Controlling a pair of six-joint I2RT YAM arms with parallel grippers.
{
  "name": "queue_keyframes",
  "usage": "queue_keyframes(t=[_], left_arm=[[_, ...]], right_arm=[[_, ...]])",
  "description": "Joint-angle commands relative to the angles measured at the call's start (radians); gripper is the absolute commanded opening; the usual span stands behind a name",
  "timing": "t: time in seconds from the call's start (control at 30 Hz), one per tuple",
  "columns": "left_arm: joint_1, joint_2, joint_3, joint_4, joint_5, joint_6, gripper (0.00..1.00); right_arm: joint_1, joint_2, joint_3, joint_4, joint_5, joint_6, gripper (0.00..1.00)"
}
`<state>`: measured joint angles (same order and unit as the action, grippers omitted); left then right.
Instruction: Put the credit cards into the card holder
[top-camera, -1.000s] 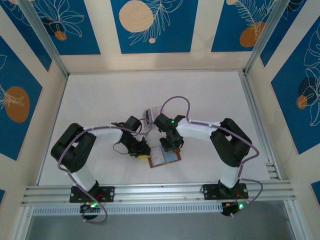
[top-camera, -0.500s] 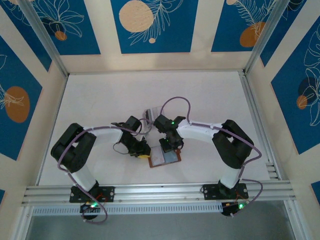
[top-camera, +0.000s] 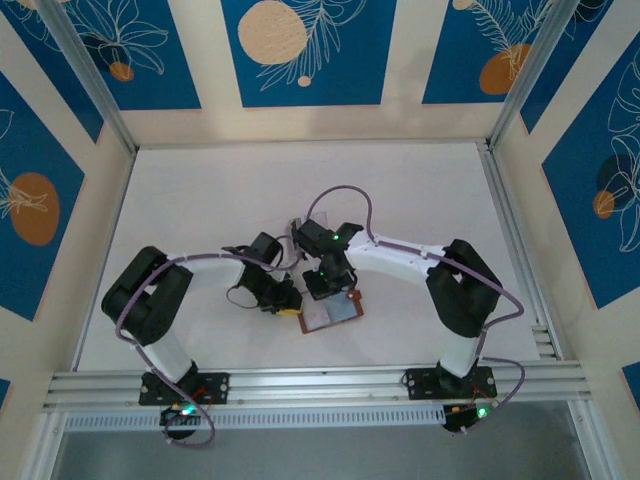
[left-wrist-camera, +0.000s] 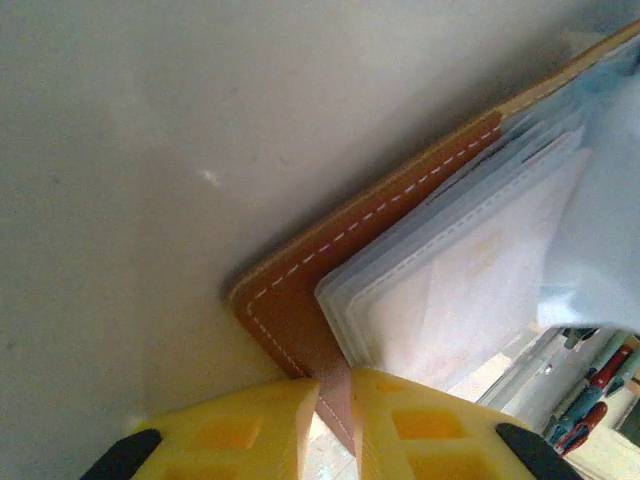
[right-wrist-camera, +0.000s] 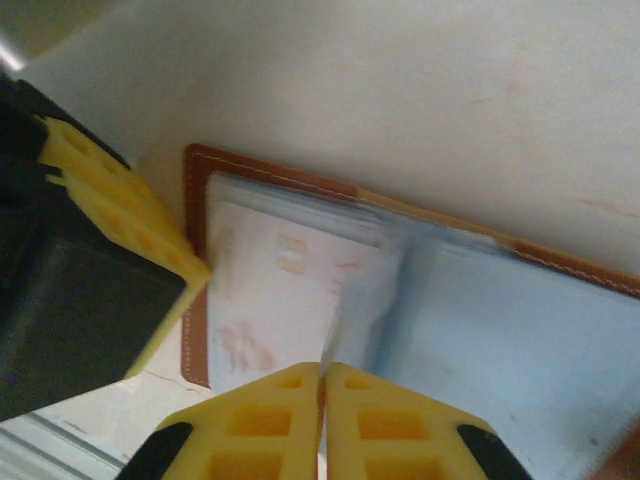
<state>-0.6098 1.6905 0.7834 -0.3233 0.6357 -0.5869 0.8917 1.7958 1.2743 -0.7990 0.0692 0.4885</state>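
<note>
The brown leather card holder (top-camera: 336, 313) lies open on the white table between the two arms. My left gripper (top-camera: 290, 308) is shut on its left leather edge (left-wrist-camera: 290, 310), with the yellow jaws (left-wrist-camera: 335, 395) pinching the stitched border beside the stacked clear pockets (left-wrist-camera: 470, 270). My right gripper (right-wrist-camera: 323, 372) is shut on a thin translucent inner sleeve (right-wrist-camera: 365, 295) and holds it upright above the card holder's (right-wrist-camera: 196, 290) fold. Faint reddish print shows through the left pocket (right-wrist-camera: 270, 300). Loose credit cards are hidden from me.
A clear slotted stand (top-camera: 299, 226) sits just behind the grippers, mostly covered by the right arm's wrist (top-camera: 325, 240). The left gripper's yellow fingers (right-wrist-camera: 120, 215) stand close to the right gripper's left side. An aluminium rail (top-camera: 320, 382) runs along the near table edge.
My right gripper has shifted up and to the left from above the card holder, with its wrist turned, and now pinches the sleeve. The left gripper has not moved.
</note>
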Motion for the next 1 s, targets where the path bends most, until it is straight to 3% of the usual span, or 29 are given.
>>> queue_keyframes(t=[0.0,0.43,0.63,0.97], left_arm=[[-0.008,0.025,-0.03,0.067,-0.06,-0.015,0.21],[0.013,-0.057,-0.076,0.153,0.003,-0.105,0.24],[0.045,-0.115,-0.097,0.152,0.031,-0.115,0.27],[0.076,-0.143,-0.118,0.135,0.037,-0.099,0.29]], right_arm=[[-0.006,0.028,0.023,0.05,-0.187,0.047,0.18],[-0.088,-0.095,-0.11,0.247,-0.471,0.133,0.4],[-0.1,-0.203,-0.128,0.132,-0.327,0.099,0.48],[-0.171,-0.258,-0.243,0.078,-0.191,0.127,0.51]])
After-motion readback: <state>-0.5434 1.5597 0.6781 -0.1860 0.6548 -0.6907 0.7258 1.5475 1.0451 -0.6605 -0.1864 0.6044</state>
